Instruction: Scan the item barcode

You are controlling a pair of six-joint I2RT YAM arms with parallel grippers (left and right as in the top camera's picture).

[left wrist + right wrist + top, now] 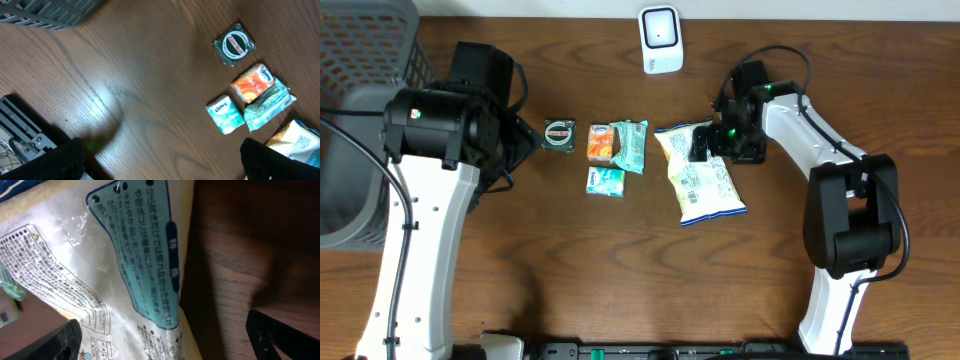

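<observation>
Both your left end effector (160, 162) and right end effector (162, 340) gape empty; the wipes bag (703, 178) looks light, crinkly, slippery: pinch its sealed edge

A wipes bag (705, 178) lay flat on the table (520, 290), near its middle. Just beside the bag's left edge lay a sachet (632, 145), with a carton (602, 146) against the sachet's far-left side and a tissue pack (606, 181) just in front of the carton. Further left of the bag sat a tin (560, 134). Behind the bag, at the table's far edge, stood the scanner (660, 40). Well to the bag's left, at the far corner, stood a basket (370, 40).
</observation>
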